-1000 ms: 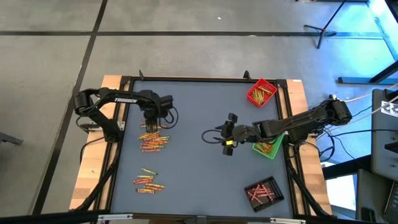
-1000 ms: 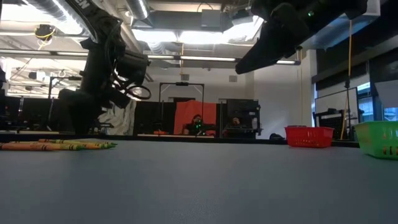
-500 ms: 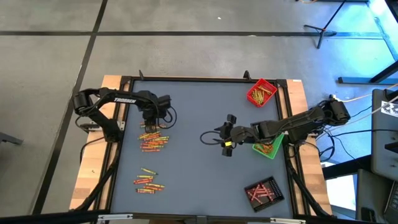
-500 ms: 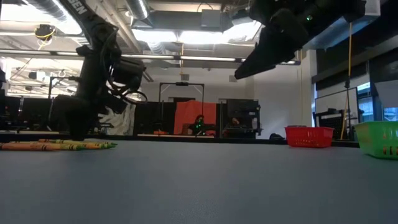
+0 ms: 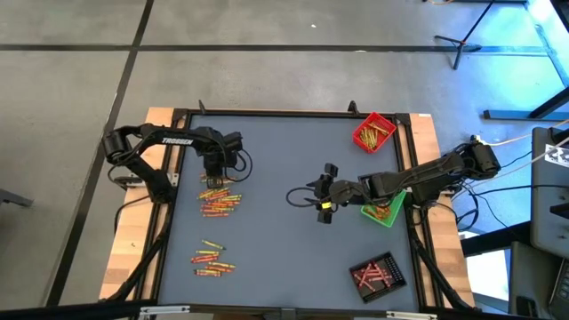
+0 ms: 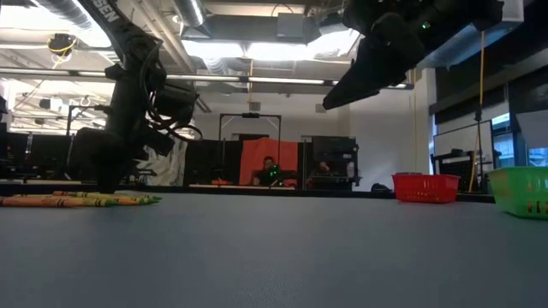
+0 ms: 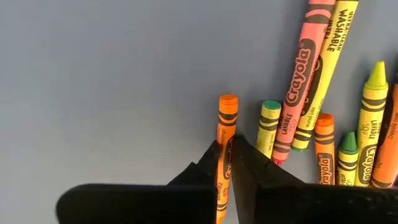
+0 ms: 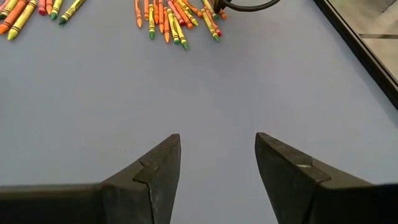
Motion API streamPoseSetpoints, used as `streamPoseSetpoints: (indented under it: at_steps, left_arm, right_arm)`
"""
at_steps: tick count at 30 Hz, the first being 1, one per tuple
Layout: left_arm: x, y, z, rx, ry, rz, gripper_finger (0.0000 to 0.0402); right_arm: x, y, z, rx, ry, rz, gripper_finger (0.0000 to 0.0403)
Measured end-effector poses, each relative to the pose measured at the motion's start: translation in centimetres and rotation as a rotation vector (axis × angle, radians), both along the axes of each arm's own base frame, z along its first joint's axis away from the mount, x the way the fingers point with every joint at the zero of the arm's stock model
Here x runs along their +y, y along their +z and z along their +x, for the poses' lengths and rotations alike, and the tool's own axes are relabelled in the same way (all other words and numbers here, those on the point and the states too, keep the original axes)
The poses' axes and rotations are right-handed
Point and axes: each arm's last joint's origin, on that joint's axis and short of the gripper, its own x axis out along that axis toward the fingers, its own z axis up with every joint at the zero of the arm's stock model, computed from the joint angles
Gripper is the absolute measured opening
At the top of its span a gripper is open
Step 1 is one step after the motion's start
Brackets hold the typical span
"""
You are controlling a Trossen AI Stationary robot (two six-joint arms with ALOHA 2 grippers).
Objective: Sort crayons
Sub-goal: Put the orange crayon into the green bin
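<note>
Many crayons (image 5: 218, 201) lie unsorted in two clusters on the table's left, while the red tray (image 5: 373, 132), green tray (image 5: 382, 212) and black tray (image 5: 376, 274) hold some. Left wrist view: the left gripper (image 7: 228, 155), open a second ago, now pinches an orange crayon (image 7: 225, 140), seemingly not lifted yet. Right wrist view: the right gripper (image 8: 217, 158) gapes empty mid-table.

Red, orange, yellow crayons (image 5: 219, 201) lie flat in two apparently loose clusters, table's left.
</note>
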Motion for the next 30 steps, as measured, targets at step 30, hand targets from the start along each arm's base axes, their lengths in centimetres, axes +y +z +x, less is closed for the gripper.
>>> streamPoseSetpoints:
  at_steps: [30]
  left_arm:
    - [-8.8, 13.5, 4.5, -0.839, -0.276, 0.533, 0.0011]
  right_arm:
    - [-0.1, 0.7, 0.5, -0.099, -0.042, 0.025, 0.0231]
